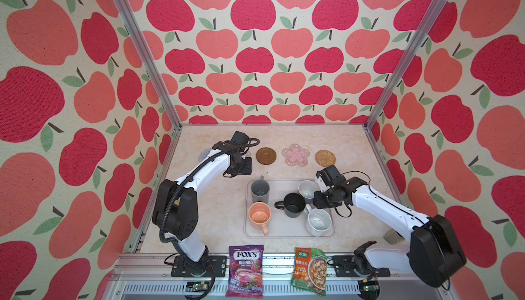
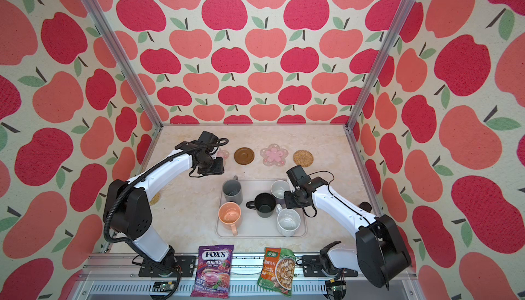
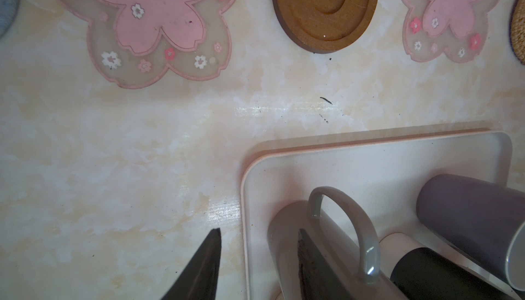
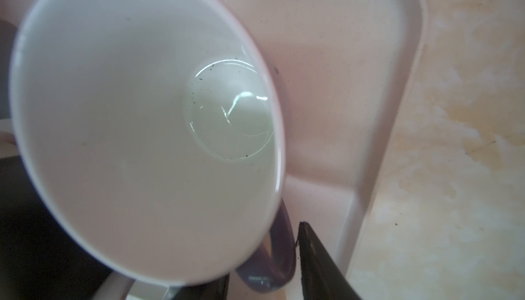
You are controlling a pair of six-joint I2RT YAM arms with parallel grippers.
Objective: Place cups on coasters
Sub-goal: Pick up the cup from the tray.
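Observation:
Five cups stand on the pale tray (image 1: 284, 232): grey (image 1: 260, 191), peach (image 1: 259, 214), black (image 1: 294, 205), lavender (image 1: 307, 189) and speckled white (image 1: 318, 222). Behind the tray lie the coasters: brown disc (image 1: 266, 156), pink flower (image 1: 295, 155), rattan (image 1: 325, 158). A second pink flower (image 3: 147, 23) and the blue-grey one (image 1: 205, 155) are partly hidden by the left arm. My right gripper (image 4: 264, 256) is closing around the lavender cup's handle (image 4: 279, 256). My left gripper (image 3: 260, 244) hangs open and empty above the tray's far left corner, beside the grey cup (image 3: 287, 227).
A purple candy bag (image 1: 245, 270) and a green soup packet (image 1: 309, 270) lie at the table's front edge. A small grey object (image 1: 393, 237) sits by the right wall. Apple-print walls and metal posts close in three sides.

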